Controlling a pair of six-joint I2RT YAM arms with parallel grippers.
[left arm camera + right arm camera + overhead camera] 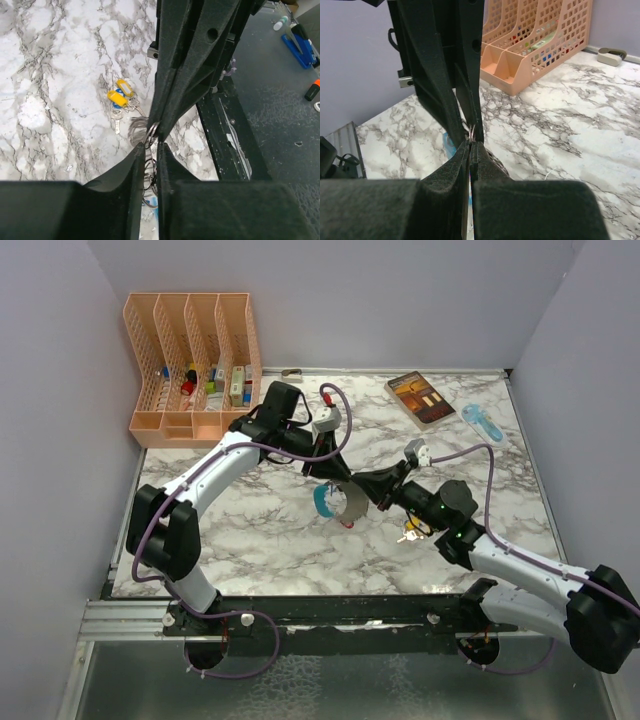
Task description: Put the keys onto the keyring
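Observation:
The keyring [340, 504] hangs above the middle of the marble table, with a light-blue curved piece, a grey metal piece and a small red tag below it. My right gripper [364, 484] comes from the right and is shut on the thin metal ring [471, 132]. My left gripper [334, 471] comes from the left, its fingers pressed close on either side of the same ring [150, 131]; the wire loops fill the narrow gap. The two grippers' tips meet tip to tip [151, 146] [470, 143]. The keys [121, 98], with yellow and blue tags, lie on the table [405, 532] beside the right arm.
A peach desk organiser [195, 360] with small items stands at the back left. A brown book [420, 400] and a light-blue object [482, 422] lie at the back right. A small grey item [292, 372] sits by the back wall.

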